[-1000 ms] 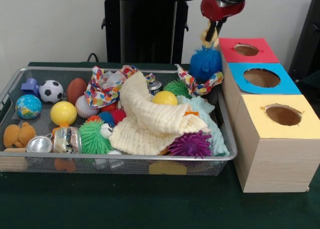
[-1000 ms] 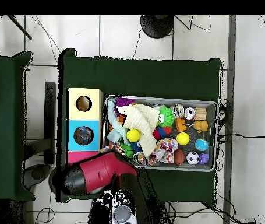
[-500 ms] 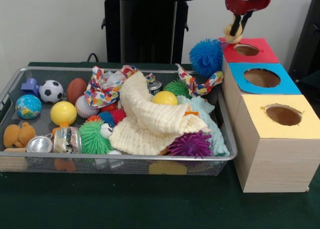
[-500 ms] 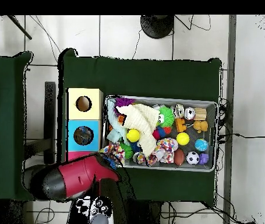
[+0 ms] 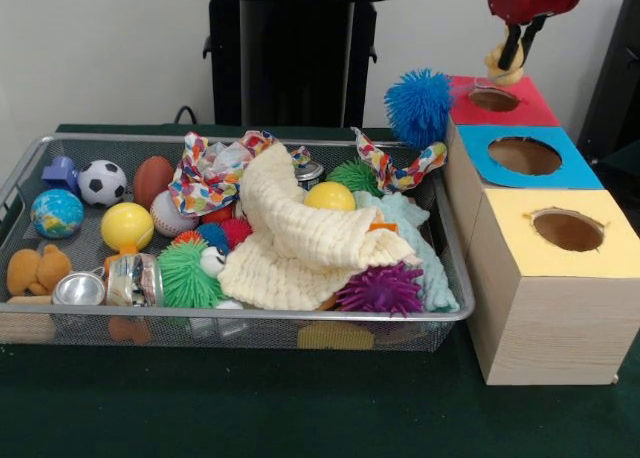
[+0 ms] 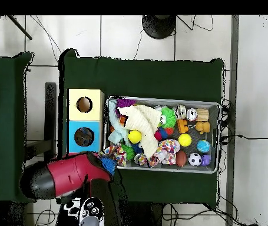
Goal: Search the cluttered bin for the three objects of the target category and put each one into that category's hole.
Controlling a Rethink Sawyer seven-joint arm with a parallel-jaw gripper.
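Moved sideways from beside the blue spiky ball (image 5: 418, 106), the gripper (image 5: 507, 66) now hangs above the hole (image 5: 493, 99), fingers pinching a plush animal (image 5: 503, 64) between them.

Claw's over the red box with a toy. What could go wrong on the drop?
1. The claw holds the plush animal above the red box's hole; released now, it may catch the edge.
2. The blue spiky ball hangs by a strand from the held toy, at that box's edge, and could snag.
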